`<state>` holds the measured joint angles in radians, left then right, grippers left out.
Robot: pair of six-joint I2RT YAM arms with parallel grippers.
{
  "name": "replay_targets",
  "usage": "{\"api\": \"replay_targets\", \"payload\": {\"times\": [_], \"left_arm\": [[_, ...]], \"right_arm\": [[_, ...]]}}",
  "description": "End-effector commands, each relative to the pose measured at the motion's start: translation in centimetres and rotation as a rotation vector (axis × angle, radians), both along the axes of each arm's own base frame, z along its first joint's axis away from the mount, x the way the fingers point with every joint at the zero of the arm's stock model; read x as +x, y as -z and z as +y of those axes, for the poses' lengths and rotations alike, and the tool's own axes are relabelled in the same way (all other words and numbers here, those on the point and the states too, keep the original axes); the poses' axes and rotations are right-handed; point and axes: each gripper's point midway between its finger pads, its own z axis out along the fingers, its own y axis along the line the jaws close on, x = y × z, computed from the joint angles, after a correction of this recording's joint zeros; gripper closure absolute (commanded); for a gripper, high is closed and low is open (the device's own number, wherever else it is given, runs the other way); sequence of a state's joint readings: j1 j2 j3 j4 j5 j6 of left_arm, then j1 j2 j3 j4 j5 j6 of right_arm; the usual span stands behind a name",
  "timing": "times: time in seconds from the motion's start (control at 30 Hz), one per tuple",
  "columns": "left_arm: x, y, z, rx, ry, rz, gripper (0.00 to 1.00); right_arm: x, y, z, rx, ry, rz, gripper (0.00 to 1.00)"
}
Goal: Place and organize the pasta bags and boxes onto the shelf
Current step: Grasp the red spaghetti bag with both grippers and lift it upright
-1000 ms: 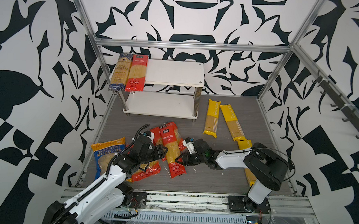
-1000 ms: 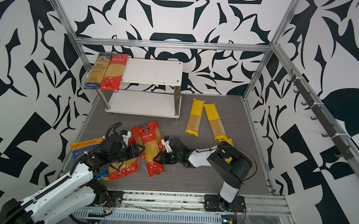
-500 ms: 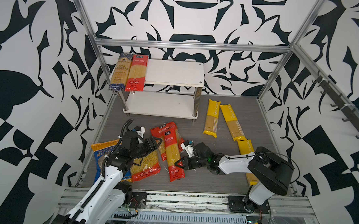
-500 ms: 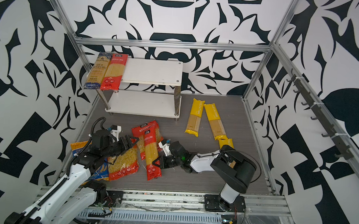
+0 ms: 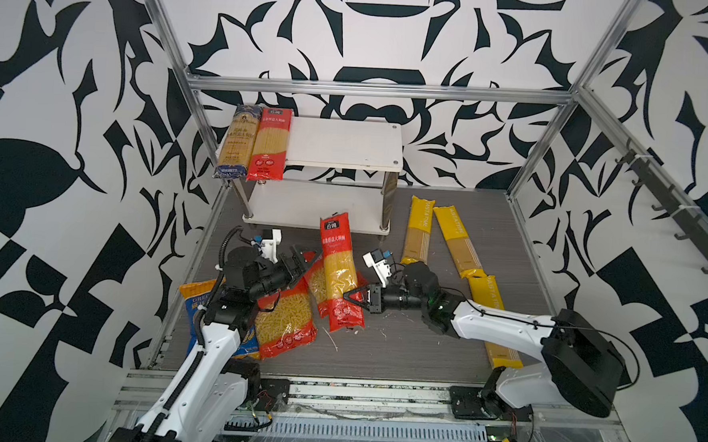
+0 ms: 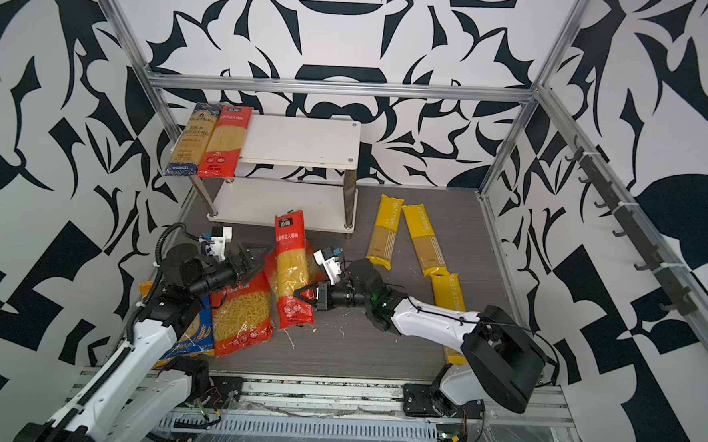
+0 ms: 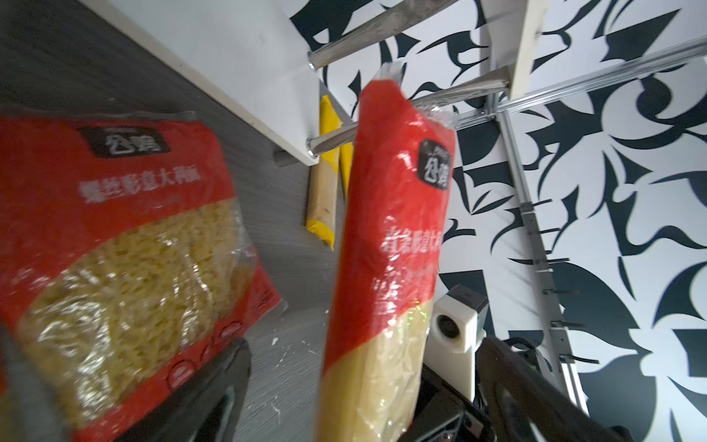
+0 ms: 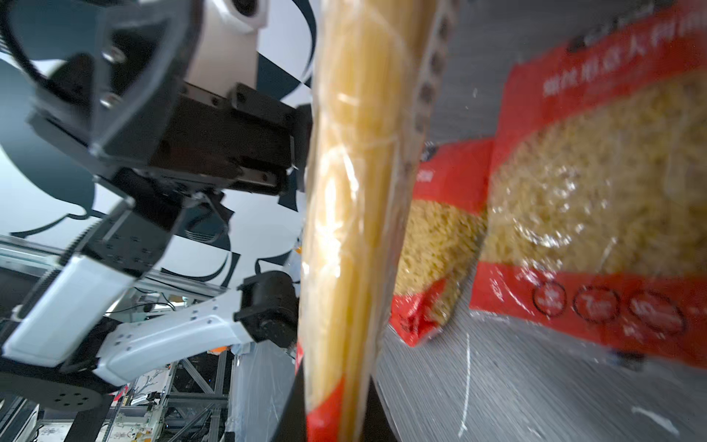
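1. In both top views the long red packet (image 5: 335, 267) runs lengthwise away from the near edge of the bench (image 5: 399, 349), its logo end toward the shelf (image 5: 348, 147). The right gripper (image 5: 351, 297) reaches in from the right and is clamped on the packet's edge near its near end. The left gripper (image 5: 303, 261), jaws spread wide, sits just left of the packet, over a short red packet (image 5: 285, 318).
2. Left wrist view: the long red packet (image 7: 390, 248) rises between the spread fingers (image 7: 218, 382), logo end farthest. Whether they touch it is unclear through the blur.
3. Right wrist view: the packet (image 8: 352, 210) crosses the frame lengthwise, pinched near its red end.
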<state>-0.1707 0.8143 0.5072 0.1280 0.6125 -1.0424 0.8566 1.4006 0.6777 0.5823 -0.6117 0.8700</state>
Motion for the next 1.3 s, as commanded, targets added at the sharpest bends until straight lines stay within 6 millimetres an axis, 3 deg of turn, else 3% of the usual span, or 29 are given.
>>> {"api": "replay_targets", "payload": {"times": [0.0,0.13,0.33,0.53,0.63,0.73,0.83,1.0,1.27], "left_arm": [[0.1,-4.6,-1.5,-0.098,0.078,-0.132,0.03],[0.6,-7.2,-2.7,-0.122,0.137,-0.212,0.05],[1.6,-10.6,-4.0,-0.150,0.203,-0.299,0.14],[2.7,-12.2,-5.0,-0.183,0.245,-0.315,0.47],[3.3,-13.1,-5.0,-0.180,0.232,-0.321,0.61],[3.9,-14.3,-4.9,-0.183,0.210,-0.329,0.69],[4.9,-15.7,-4.7,-0.199,0.180,-0.330,0.75],[5.9,-18.3,-4.5,-0.220,0.149,-0.359,0.78],[7.4,-19.7,-4.7,-0.188,0.149,-0.367,0.78]], "right_arm": [[-0.6,-12.4,0.2,0.287,-0.063,-0.258,1.00],[-0.9,-14.9,0.5,0.317,-0.098,-0.272,1.00],[-0.8,-16.2,0.9,0.329,-0.131,-0.254,1.00],[0.1,-16.6,0.8,0.361,-0.105,-0.213,0.98],[0.8,-16.4,0.5,0.364,-0.070,-0.192,0.84],[1.2,-15.6,0.5,0.347,-0.036,-0.180,0.61],[1.9,-13.9,0.1,0.319,0.015,-0.163,0.49],[2.4,-11.6,-0.1,0.280,0.068,-0.131,0.41],[2.3,-11.8,-0.2,0.273,0.099,-0.156,0.41]]}}
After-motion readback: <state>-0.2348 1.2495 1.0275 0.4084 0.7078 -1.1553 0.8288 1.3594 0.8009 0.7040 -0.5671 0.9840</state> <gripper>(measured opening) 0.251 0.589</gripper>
